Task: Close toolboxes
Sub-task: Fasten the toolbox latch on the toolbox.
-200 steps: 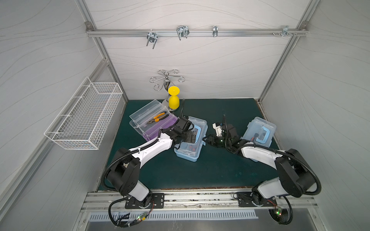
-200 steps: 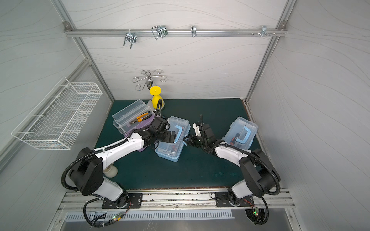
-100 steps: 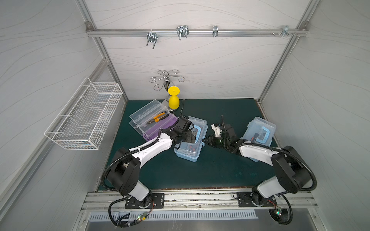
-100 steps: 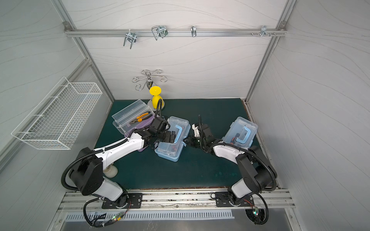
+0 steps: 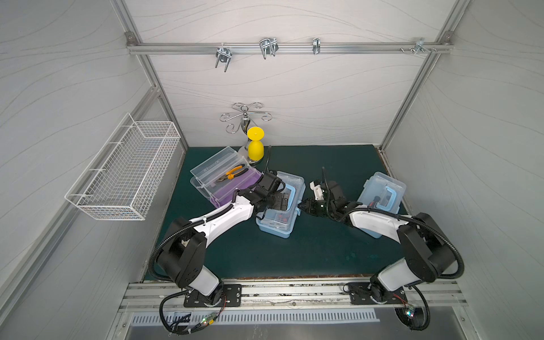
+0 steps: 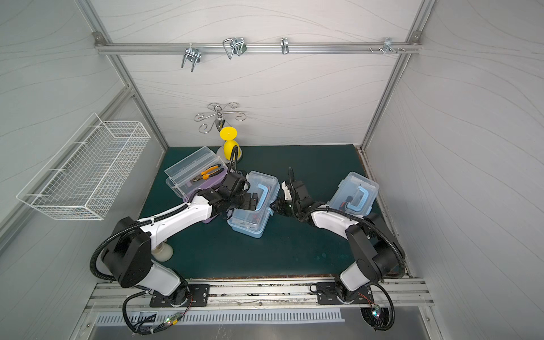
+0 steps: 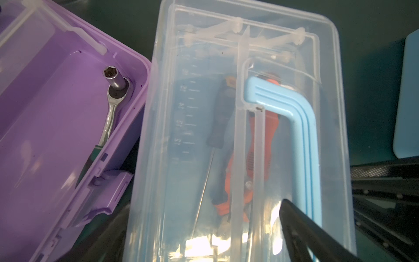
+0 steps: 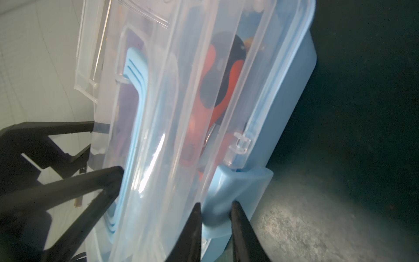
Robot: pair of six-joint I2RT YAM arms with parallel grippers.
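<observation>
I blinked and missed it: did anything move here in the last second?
The right gripper slid a little toward the middle blue toolbox and closed its jaws onto that box's latch. The left gripper stayed on its lid; the purple toolbox and the other blue toolbox did not move.

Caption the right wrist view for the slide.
Latching step: right gripper pinches the light blue plastic latch on the clear-lidded light blue rectangular plastic toolbox.

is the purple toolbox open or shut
Open: purple toolbox has its clear lid swung back; the ratchet inside lies uncovered.
</observation>
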